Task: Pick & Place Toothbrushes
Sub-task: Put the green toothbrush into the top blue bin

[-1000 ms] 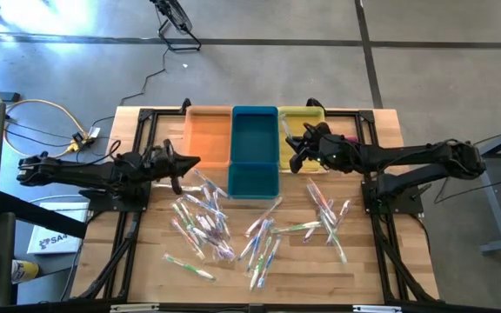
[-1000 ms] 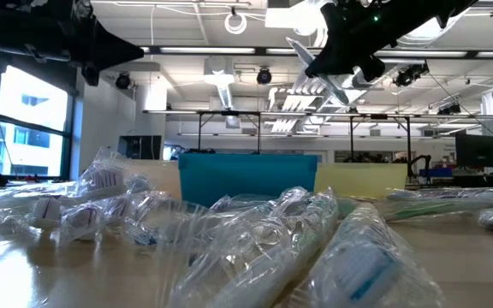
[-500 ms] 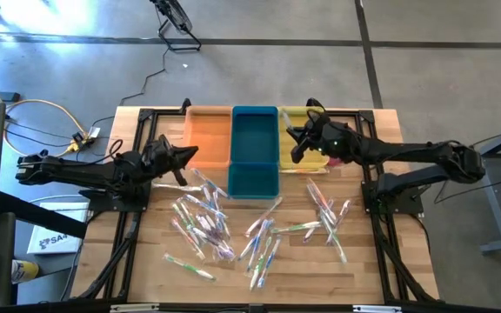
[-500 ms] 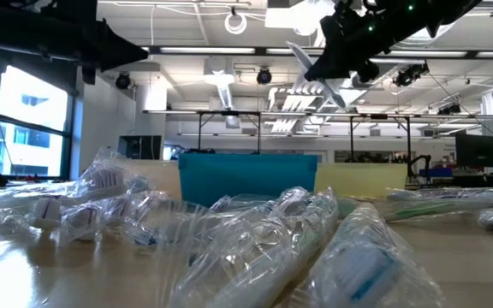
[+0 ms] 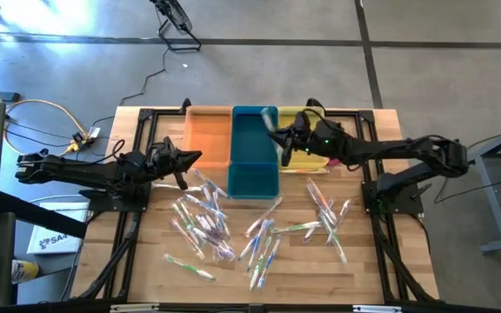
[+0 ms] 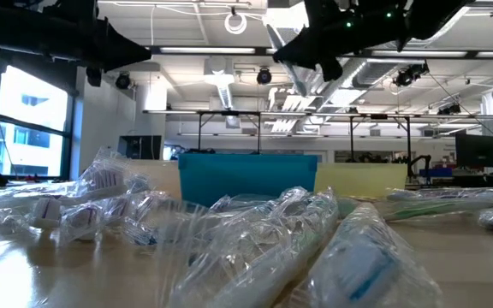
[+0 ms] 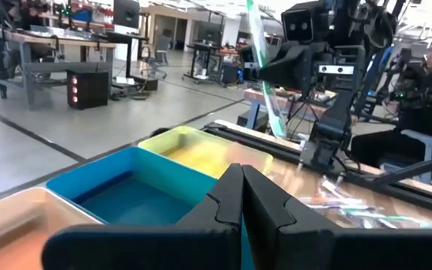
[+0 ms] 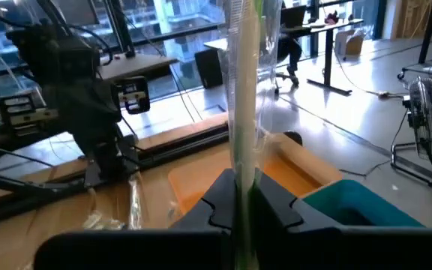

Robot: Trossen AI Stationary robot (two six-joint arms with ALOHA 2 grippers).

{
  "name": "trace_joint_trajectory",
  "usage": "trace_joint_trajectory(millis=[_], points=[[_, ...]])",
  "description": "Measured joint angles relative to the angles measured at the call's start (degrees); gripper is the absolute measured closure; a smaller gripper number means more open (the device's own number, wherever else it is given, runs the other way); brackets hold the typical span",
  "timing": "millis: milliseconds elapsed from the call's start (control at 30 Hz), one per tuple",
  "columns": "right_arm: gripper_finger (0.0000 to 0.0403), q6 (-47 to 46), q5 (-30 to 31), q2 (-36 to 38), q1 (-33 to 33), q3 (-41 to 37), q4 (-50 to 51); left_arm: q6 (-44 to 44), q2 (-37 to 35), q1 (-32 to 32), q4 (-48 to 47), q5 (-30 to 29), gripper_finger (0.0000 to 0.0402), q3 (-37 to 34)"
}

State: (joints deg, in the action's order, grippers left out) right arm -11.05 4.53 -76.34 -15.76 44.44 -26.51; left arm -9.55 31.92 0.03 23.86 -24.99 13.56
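- I can read no brand or label on any wrapper; a white sheet on the floor left of the table carries dark letters, too small for me to make out.
- My right gripper is reached out over the line where the blue bin meets the yellow bin, arm stretched in from the right, held up clear of the bins in the low view.
- Its fingers are pinched tight on one wrapped toothbrush with a green handle; in the right wrist view it runs straight out from between the fingers.
- In the high view that held toothbrush points off toward the blue bin's far end.
- My left gripper sits just left of the orange bin, arm held up high over the table's left side; its fingers are pressed together with nothing between them, plain in the left wrist view.
- The rest of the toothbrushes lie scattered on the wooden table in front of the bins: one loose heap on the left, another in the middle, a smaller cluster on the right.
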Motion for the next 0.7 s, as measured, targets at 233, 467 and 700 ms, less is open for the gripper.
trace_joint_trajectory(millis=[233,467,700], points=[[0.0391,0.85,2.30,-6.96,-0.01,10.41,8.21,-1.48,0.11,0.00,0.04,-0.02,0.0401,0.00],[0.0391,1.10,5.72,-15.44,-0.16,22.15,20.45,-1.33,0.11,0.00,-0.04,-0.04,0.0401,0.00],[0.0391,0.61,6.93,-22.17,-2.72,28.21,23.33,-1.28,0.11,-0.02,-0.74,-0.07,0.0401,0.00]])
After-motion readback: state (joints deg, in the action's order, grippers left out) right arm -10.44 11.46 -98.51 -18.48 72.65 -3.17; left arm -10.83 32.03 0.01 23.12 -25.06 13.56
